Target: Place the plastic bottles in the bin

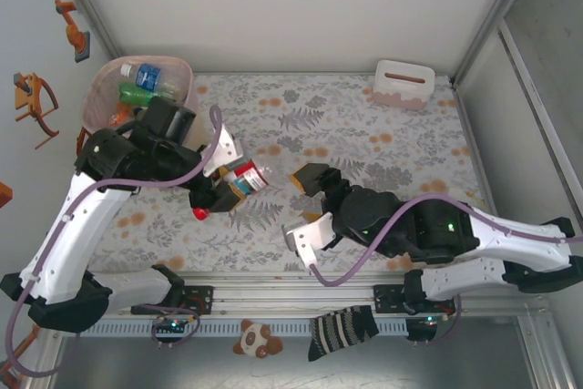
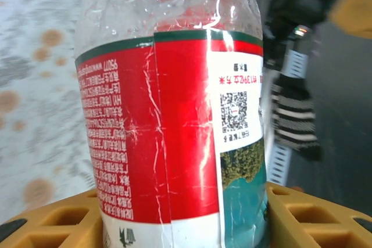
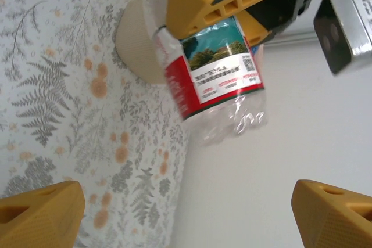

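Carrying step — left fingers (image 2: pixel 81 201) clamp the red-labelled bottle (image 2: pixel 168 114), right fingers (image 3: pixel 40 216) spread empty — next, swing it over the pink bin (image 1: pixel 96 107).

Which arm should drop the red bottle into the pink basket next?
Left: the left claw grips the red-label bottle, and the pink bin sits beside that arm. The right claw is open, empty and farther away.
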